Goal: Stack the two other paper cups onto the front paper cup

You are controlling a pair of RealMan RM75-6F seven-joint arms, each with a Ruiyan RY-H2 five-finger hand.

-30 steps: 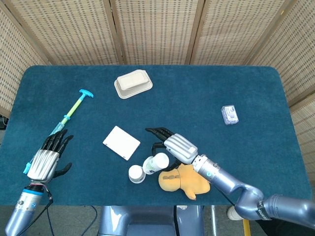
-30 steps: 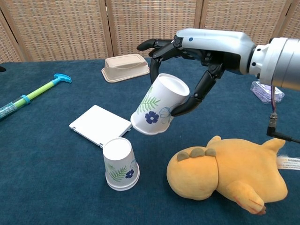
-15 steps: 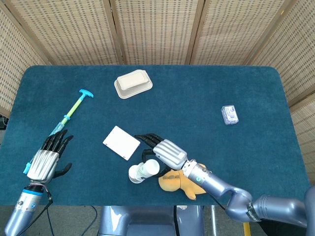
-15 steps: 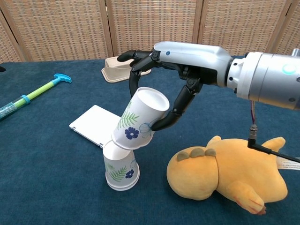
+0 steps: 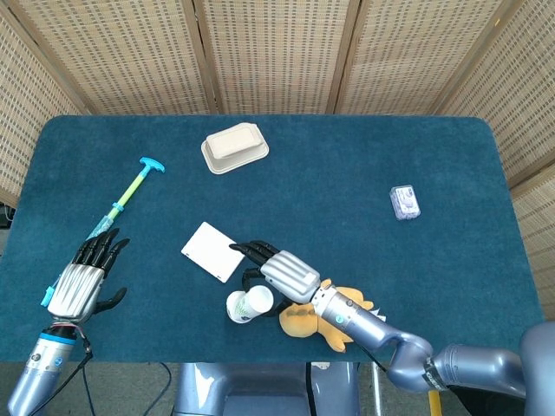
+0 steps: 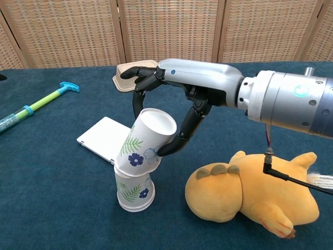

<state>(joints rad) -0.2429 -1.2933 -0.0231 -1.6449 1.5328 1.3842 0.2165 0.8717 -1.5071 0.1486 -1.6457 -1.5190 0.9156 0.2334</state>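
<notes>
— Where is the held paper cup (image 6: 146,139) seen?
— It is gripped, upside down and tilted, by the right hand (image 6: 165,100), its mouth set over the front paper cup (image 6: 133,191), just left of the yellow plush toy (image 6: 250,190).
— And the white box (image 6: 111,139)?
— It is found just behind the front paper cup.
— The left hand (image 5: 82,279)?
— It is seen well left of the cups, fingers spread, nothing held, beside the blue-green tool (image 5: 128,193).
</notes>
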